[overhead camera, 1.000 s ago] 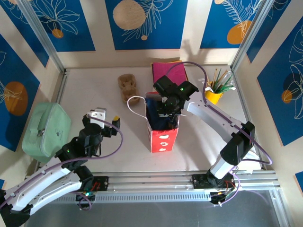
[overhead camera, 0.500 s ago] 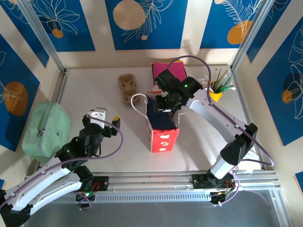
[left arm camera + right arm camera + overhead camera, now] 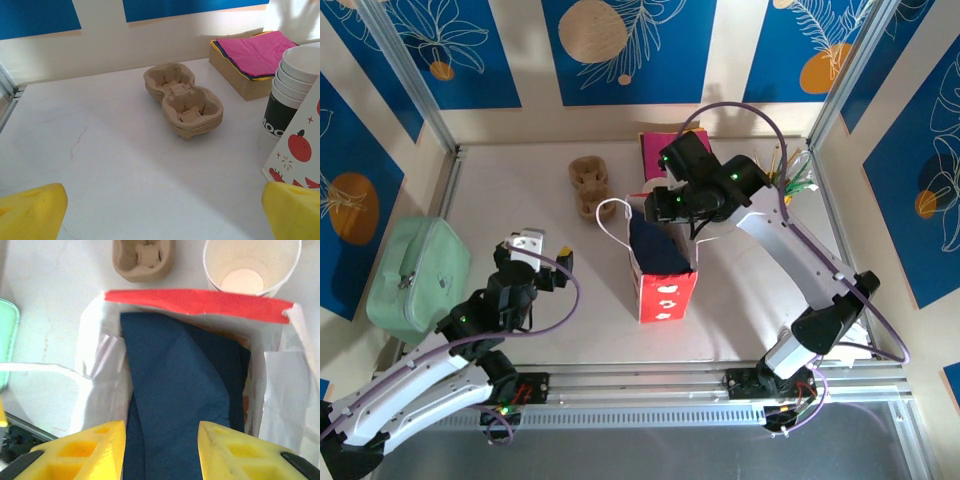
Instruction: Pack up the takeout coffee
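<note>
Two arms over a pale, faintly veined table (image 3: 100, 150), walled by cream panels with blue leaf prints (image 3: 620, 50).
Nearest, the left gripper (image 3: 162, 212) is spread wide and holds nothing; one mint pouch (image 3: 415, 275) lies to its left. At mid-table stands one red-and-white paper bag (image 3: 665, 290) with navy paper (image 3: 185, 385) inside. Whether the takeout coffee sits beneath that paper cannot be told. The right gripper (image 3: 162, 445) hangs over the bag, partly parted and holding nothing. Beyond are one stack of pulp carriers (image 3: 184, 102), one stack of lidless cups (image 3: 295, 85), one pile of pink napkins (image 3: 255, 50) and one yellow pot (image 3: 772, 205).

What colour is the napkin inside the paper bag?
The napkin is dark blue; the right wrist view shows it best.
</note>
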`<action>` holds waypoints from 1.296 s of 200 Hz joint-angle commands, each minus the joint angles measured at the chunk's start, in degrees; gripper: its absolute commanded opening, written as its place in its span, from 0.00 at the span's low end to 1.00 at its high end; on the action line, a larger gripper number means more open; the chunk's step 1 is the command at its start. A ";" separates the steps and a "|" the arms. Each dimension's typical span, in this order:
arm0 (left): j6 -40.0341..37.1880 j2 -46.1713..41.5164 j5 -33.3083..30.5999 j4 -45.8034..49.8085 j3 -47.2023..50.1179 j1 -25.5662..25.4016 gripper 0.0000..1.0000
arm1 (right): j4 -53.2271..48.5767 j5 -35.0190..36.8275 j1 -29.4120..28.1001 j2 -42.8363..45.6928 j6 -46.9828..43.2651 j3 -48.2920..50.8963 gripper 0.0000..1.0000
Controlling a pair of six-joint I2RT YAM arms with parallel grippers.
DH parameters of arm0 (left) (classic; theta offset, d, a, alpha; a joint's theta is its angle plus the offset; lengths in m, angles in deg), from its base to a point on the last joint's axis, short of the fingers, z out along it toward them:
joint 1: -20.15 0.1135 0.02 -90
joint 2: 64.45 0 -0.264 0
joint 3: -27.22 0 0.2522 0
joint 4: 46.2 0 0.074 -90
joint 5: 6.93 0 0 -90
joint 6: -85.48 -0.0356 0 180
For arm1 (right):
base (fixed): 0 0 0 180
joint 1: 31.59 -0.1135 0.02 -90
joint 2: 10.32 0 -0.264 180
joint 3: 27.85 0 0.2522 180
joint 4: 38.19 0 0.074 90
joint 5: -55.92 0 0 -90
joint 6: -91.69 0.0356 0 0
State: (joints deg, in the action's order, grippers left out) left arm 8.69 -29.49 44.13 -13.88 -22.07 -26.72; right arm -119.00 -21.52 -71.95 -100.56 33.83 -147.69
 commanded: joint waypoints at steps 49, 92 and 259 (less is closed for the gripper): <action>-0.68 -0.36 -1.50 0.39 -2.62 0.55 1.00 | 3.75 -8.49 2.12 4.03 -3.22 -6.09 0.42; -2.18 1.58 -3.73 -0.28 -4.31 0.53 1.00 | 6.80 -9.46 4.19 7.41 -4.86 -6.52 0.45; -5.67 18.82 1.16 -20.16 0.02 27.30 0.99 | 39.10 11.24 39.52 39.46 -5.77 52.69 0.94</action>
State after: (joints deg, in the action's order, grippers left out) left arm 4.38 -13.86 44.70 -25.24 -24.21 -1.63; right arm -90.10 -15.46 -33.54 -62.98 27.57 -100.89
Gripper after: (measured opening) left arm 0.993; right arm 0.909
